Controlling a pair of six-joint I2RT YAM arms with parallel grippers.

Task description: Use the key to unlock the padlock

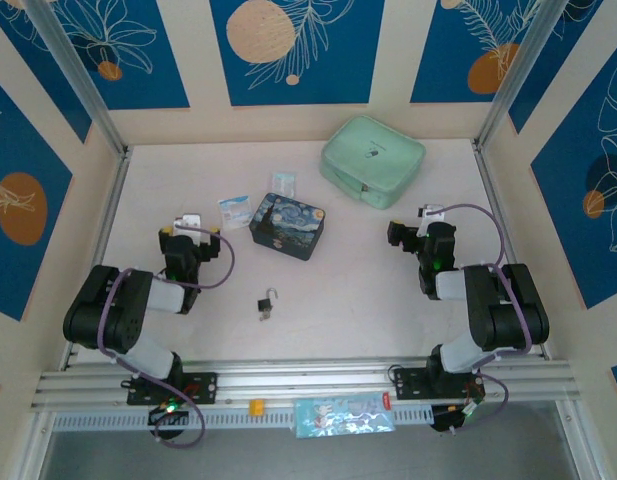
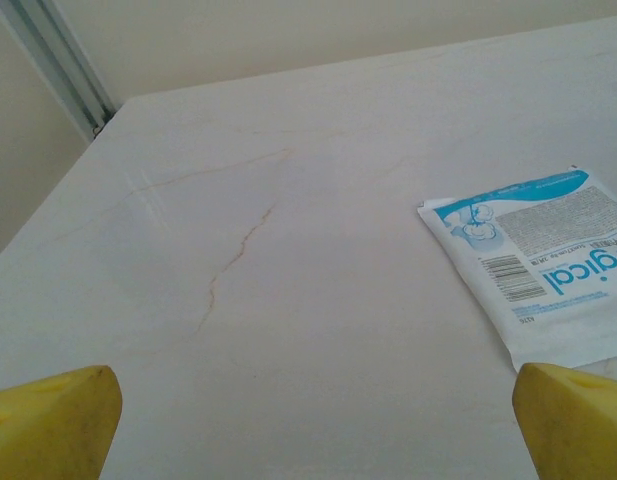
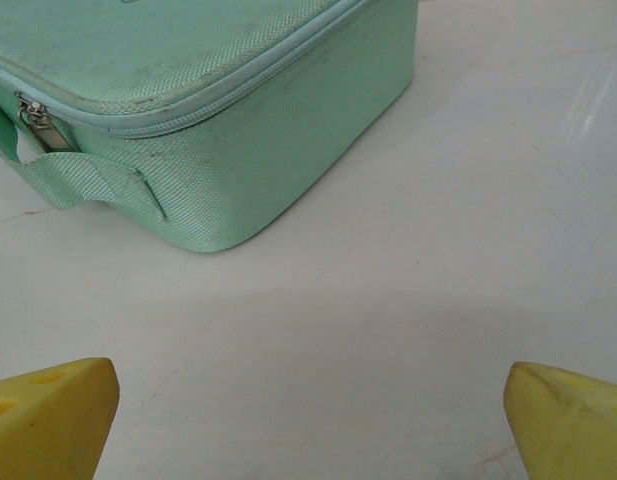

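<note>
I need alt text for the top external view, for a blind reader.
A tiny padlock lies on the pale table between the left arm and right arm. Behind it sit a dark blue tin and a mint-green case.

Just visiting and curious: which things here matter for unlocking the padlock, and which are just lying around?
For the job: padlock; its key, too small to tell apart from it.
Lying about: tin box, green case, blue-and-white packets.
</note>
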